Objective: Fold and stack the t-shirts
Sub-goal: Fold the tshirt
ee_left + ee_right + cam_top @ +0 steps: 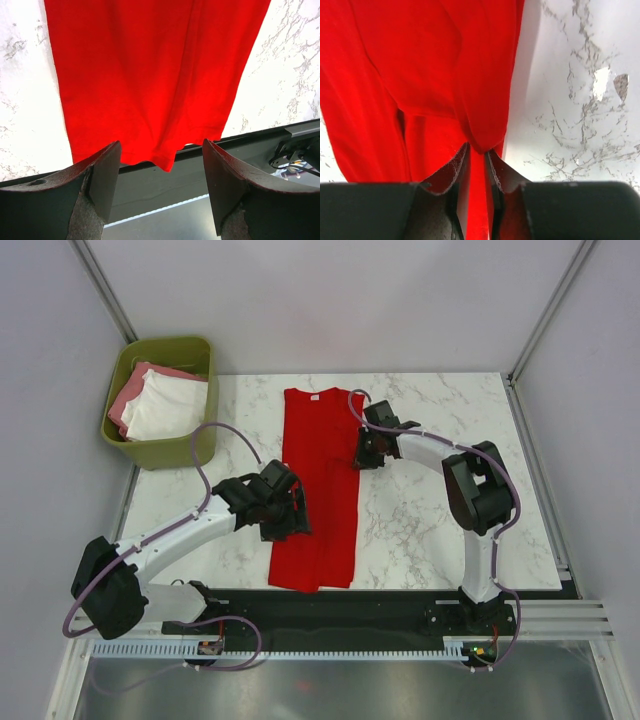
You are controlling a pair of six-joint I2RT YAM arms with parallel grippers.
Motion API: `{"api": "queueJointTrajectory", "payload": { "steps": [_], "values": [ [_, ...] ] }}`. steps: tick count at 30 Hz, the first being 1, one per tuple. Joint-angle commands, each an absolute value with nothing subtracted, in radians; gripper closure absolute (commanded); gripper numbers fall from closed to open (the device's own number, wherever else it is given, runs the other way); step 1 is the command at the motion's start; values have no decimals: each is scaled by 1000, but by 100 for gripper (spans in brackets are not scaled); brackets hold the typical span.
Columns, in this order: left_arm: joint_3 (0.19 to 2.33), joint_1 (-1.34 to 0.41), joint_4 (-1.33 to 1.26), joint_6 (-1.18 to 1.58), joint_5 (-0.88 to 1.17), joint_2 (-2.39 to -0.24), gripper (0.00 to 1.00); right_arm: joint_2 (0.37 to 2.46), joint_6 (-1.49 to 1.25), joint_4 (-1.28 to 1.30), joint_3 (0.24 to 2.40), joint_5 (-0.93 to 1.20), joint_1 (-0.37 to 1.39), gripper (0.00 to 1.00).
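Note:
The red t-shirt [320, 490] lies folded into a long narrow strip down the middle of the marble table, neck at the far end. My right gripper [364, 452] is shut on the shirt's right edge near the top; the right wrist view shows red cloth [477, 100] pinched between the jaws. My left gripper [288, 521] is open and empty over the shirt's left edge, lower down; the left wrist view shows the shirt's hem [160, 150] beyond the spread jaws. A white t-shirt [168, 408] and a pink t-shirt [132, 392] lie in the bin.
An olive-green bin [150, 452] stands at the table's far left corner. A black rail [340, 605] runs along the table's near edge under the shirt's hem. Bare marble [450, 540] lies right of the shirt.

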State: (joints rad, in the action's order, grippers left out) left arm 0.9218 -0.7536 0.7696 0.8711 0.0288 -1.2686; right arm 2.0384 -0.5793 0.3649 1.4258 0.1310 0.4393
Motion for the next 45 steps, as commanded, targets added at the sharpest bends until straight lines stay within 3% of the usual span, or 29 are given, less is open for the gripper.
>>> {"api": "queueJointTrajectory", "payload": {
  "steps": [1,4,10,14,25,37,45],
  "values": [
    [920,-752,753,899,35,-1233,26,2011,-572,364,1410,147,437,75],
    [928,-752,753,897,31,-1236,26,1988,-561,373,1417,166,436,73],
    [975,-744,753,896,11,-1244,23,1910,-539,400,1431,108,437,58],
    [1017,-733,753,881,15,-1275,23,1973,-473,489,1577,51,437,53],
    [1009,-718,770,877,9,-1256,23,2192,-224,678,1968,-124,440,55],
    [1011,-716,769,873,11,-1289,23,2220,-77,686,1970,-101,483,48],
    [1005,-716,769,871,11,-1293,23,2246,-23,693,1977,-144,532,50]
  ]
}}
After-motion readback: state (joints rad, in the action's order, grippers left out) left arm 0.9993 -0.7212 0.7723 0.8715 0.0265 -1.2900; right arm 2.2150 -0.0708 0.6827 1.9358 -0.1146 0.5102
